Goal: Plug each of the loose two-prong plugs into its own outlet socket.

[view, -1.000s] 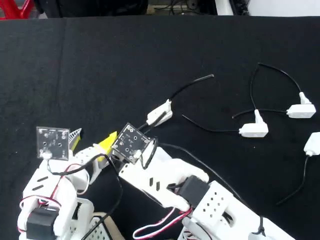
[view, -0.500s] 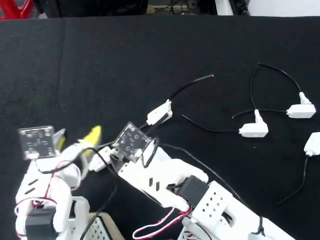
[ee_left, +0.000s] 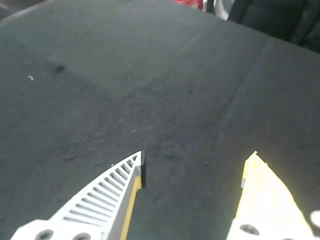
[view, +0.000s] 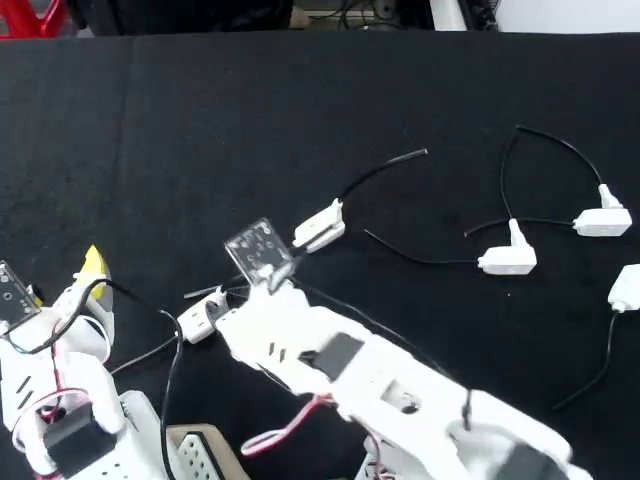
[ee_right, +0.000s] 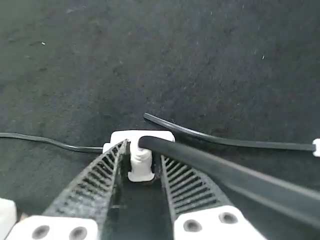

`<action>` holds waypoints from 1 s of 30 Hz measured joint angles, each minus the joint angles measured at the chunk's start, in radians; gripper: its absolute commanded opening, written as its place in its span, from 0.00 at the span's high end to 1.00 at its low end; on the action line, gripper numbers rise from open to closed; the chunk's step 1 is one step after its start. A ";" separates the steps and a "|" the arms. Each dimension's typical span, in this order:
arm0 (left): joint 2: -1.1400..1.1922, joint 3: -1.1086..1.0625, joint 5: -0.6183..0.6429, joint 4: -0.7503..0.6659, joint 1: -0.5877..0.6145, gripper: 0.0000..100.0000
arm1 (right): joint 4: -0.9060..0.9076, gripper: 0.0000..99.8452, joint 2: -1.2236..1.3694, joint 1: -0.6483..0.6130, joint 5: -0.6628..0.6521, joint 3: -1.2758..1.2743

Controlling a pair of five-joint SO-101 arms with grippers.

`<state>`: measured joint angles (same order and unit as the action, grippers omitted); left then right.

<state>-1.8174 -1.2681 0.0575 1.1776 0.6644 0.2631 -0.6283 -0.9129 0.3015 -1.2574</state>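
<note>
Table (view: 200, 120): black cloth, both arms based at the near edge.

Left of centre: right gripper (ee_right: 143, 150) sits low over the nearest plug (view: 320, 225). Its ribbed fingers (ee_right: 95, 190) are closed in against the plug's narrow neck, one on each side. Clamped on it, not loose. The plug lies flat on the cloth, the white outlet socket just past the fingertips. Its black lead (view: 385, 167) runs back beside the right arm.

Near left corner: left gripper (ee_left: 197, 155), well apart from every plug. Released: white finger (ee_left: 100, 205) and yellow finger (ee_left: 265, 200) are spread wide with bare cloth between them, holding nothing.

Between the arms: small white connector block (view: 203, 320) on the cloth, just left of the right arm (view: 330, 350). It is that same socket.

Right side, well apart from both grippers: three more sockets lie on the cloth, the middle and far ones with plugs in them.
- Middle socket (view: 508, 260): plug neck pointing far.
- Far socket (view: 603, 222): beyond the middle socket and to its right, plug neck also pointing far.
- Edge socket (view: 625, 288): nearest of the three, at the right edge of the high view.
</note>
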 measured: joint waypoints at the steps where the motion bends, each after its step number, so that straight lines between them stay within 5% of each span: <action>1: 0.002 -0.005 0.000 -0.005 0.006 0.68 | 0.000 0.99 0.037 0.000 0.003 0.015; 30: 0.002 -0.025 0.000 -0.009 0.044 0.68 | -0.206 0.99 0.311 0.046 0.009 0.084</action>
<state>-1.8159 -1.2927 0.0575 1.1684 0.7089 0.0575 -0.3168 -0.8669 0.3107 -1.1730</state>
